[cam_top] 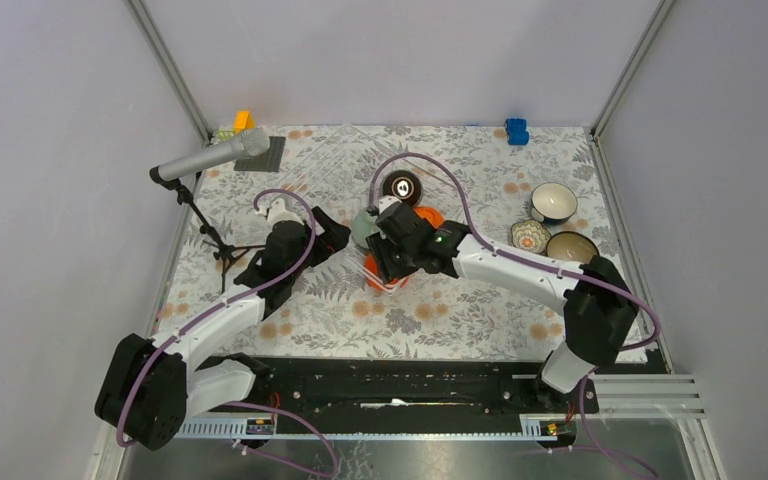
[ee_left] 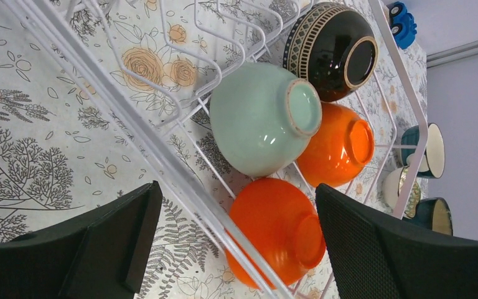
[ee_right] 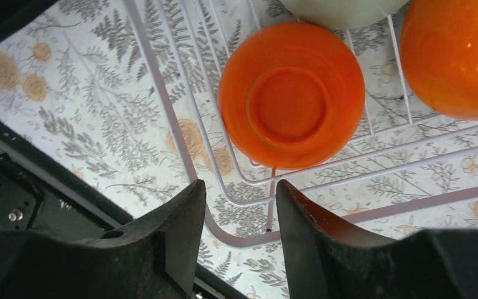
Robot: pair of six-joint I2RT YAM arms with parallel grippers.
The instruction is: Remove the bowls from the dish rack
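Observation:
The white wire dish rack (ee_left: 168,171) holds several overturned bowls: a dark brown one (cam_top: 401,186), a mint green one (cam_top: 365,228), and two orange ones (cam_top: 428,215) (cam_top: 380,272). My left gripper (cam_top: 325,235) hangs at the rack's left side, wide open. In its wrist view the gripper (ee_left: 236,240) has the near orange bowl (ee_left: 280,230) and the rack's rim between the fingers, touching neither. My right gripper (cam_top: 385,262) hovers over the rack's near corner (ee_right: 236,242). Seen from the right wrist, that gripper (ee_right: 239,199) is partly open and empty, just short of the near orange bowl (ee_right: 291,93).
Three more bowls (cam_top: 553,202) (cam_top: 530,236) (cam_top: 572,247) stand upright on the floral cloth at the right. A microphone on a tripod (cam_top: 212,157) leans over the left side. A dark mat (cam_top: 265,155) and toy blocks (cam_top: 516,131) lie along the back edge.

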